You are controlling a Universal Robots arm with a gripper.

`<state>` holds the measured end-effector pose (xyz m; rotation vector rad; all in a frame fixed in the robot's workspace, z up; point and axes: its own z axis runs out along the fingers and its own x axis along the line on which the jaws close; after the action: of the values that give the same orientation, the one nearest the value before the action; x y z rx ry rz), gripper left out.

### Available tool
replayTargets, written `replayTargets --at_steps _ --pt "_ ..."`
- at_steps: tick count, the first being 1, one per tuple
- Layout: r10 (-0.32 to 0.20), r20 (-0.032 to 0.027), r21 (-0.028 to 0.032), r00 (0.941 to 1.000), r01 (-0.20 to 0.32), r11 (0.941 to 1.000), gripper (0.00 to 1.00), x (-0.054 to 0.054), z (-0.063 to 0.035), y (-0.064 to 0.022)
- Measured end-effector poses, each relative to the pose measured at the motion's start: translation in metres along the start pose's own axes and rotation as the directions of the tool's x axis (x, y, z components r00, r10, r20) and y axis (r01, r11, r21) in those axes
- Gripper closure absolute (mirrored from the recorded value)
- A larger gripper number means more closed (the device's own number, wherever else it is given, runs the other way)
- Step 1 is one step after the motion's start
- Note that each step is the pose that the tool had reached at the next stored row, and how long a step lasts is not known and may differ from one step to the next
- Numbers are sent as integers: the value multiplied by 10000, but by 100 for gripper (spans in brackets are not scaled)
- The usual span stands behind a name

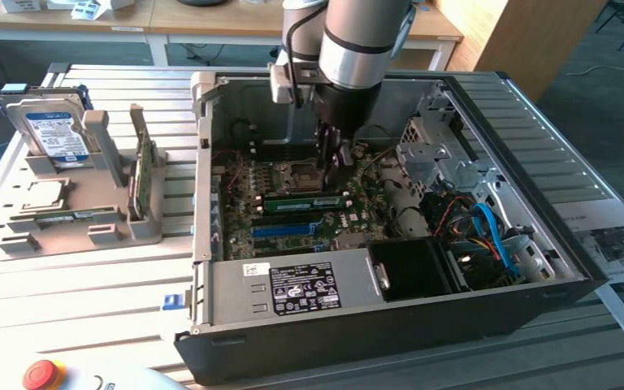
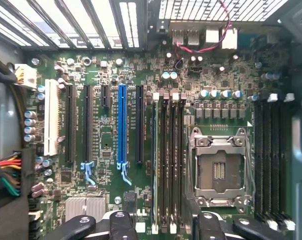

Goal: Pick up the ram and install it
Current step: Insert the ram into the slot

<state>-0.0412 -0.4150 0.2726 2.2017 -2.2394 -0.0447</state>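
The ram [image 1: 302, 202] is a long green stick standing on edge in a slot of the motherboard [image 1: 290, 231], inside the open computer case [image 1: 399, 325]. My gripper [image 1: 336, 161] hangs just above the ram's far end, open, with nothing between its fingers. In the wrist view the ram [image 2: 156, 165] shows edge-on as a thin pale line in the outermost of several parallel memory slots. Beside those slots sits the empty processor socket [image 2: 218, 172]. My gripper [image 2: 163, 227] straddles the slots, and both black fingers [image 2: 116, 225] stand clear of the ram.
A grey holder [image 1: 127, 231] outside the case, at the exterior view's left, carries a hard drive [image 1: 58, 134], a green card on edge [image 1: 139, 175] and a processor chip [image 1: 41, 193]. Cables [image 1: 486, 227] and the power supply [image 1: 306, 288] crowd the case. A red button [image 1: 41, 374] sits near the front.
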Motion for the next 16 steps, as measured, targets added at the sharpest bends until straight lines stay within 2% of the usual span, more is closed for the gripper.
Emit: replayTargets --at_steps 16 --pt "0 -11 -3 10000 0 10000 51 -7 -354 6"
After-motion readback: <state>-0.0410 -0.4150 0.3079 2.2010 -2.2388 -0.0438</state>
